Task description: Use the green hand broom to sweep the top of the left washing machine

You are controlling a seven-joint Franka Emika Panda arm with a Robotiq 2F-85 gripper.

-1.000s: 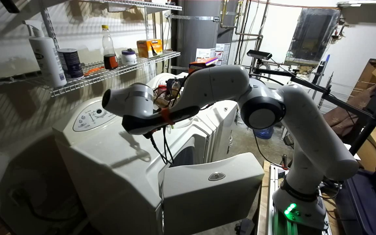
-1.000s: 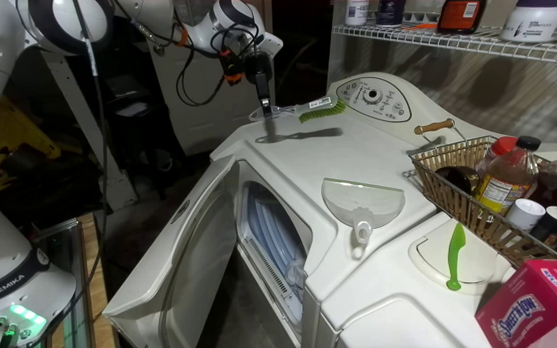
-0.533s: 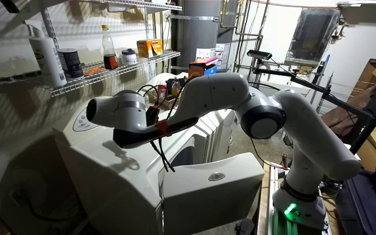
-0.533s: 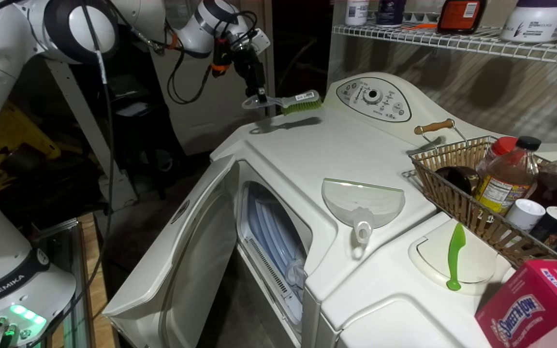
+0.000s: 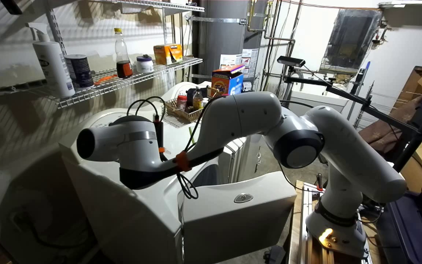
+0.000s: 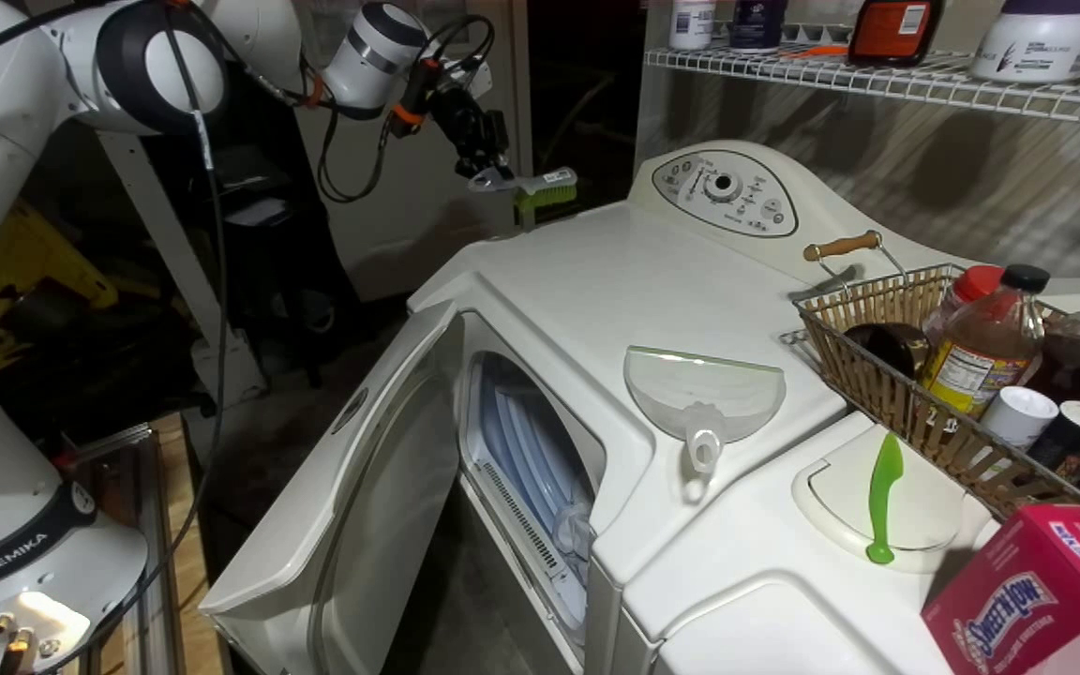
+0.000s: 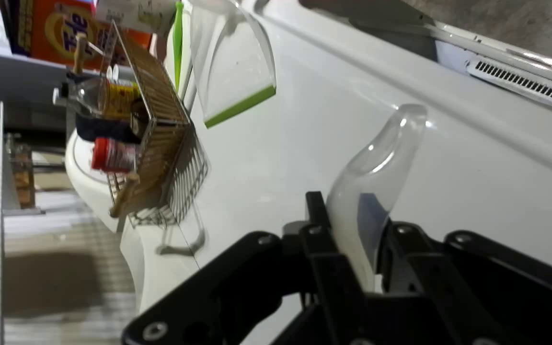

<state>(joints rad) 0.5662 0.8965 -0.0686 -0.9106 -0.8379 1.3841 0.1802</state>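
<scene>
The green hand broom (image 6: 547,195) has lime-green bristles pointing down and a pale, clear handle. My gripper (image 6: 487,172) is shut on that handle. In the wrist view the clear handle (image 7: 376,158) stands between my two fingers (image 7: 350,215), and the bristles are out of view. The left washing machine (image 6: 652,272) has a broad flat white top, a control panel with a round dial, and an open front door. The broom is at the top's far edge; I cannot tell if it touches. In an exterior view the arm hides gripper and broom above the machine (image 5: 101,168).
A clear dustpan (image 6: 704,403) lies on the machine top. A wicker basket (image 6: 821,328) of bottles stands beside it. A green utensil (image 6: 882,497) and a pink box (image 6: 1018,600) are on the neighbouring machine. The open door (image 6: 343,469) juts out. A wire shelf (image 6: 877,84) hangs above.
My gripper has carried the broom away from the control panel to the top's far edge, and the gripper has tilted. The base lights turned from green to yellowish white.
</scene>
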